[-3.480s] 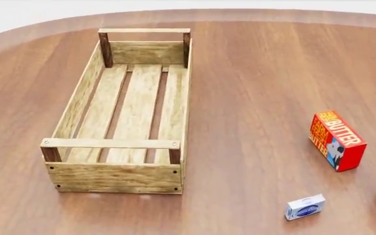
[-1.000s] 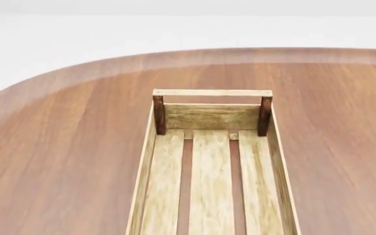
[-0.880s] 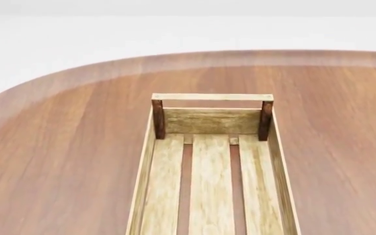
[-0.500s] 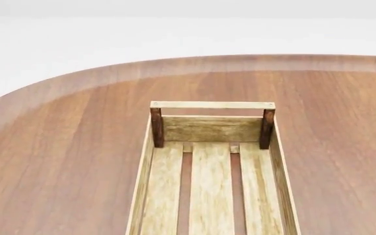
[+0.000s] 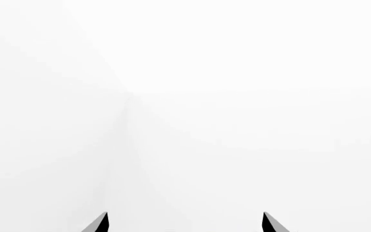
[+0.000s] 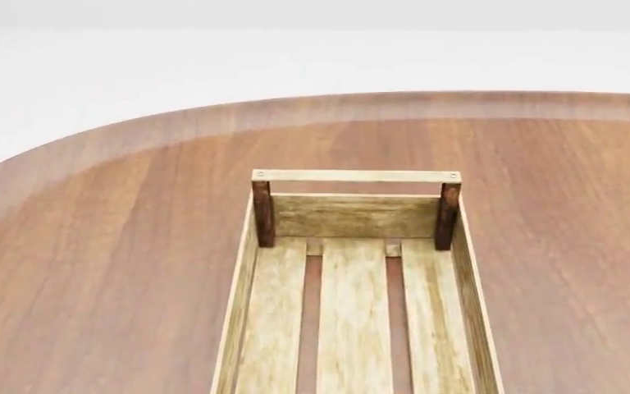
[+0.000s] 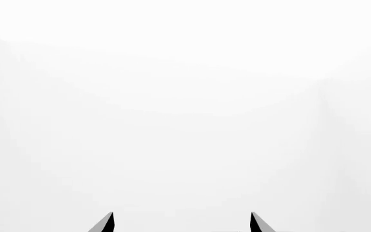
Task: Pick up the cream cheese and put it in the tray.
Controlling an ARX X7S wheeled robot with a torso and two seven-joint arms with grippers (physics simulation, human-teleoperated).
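The left gripper (image 5: pixel 184 223) has its tips wide apart, holding nothing. The right gripper (image 7: pixel 181 223) is likewise spread, empty, facing blank white.

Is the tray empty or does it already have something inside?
The visible part of the tray is empty: only bare slats show. Its near end is out of view.
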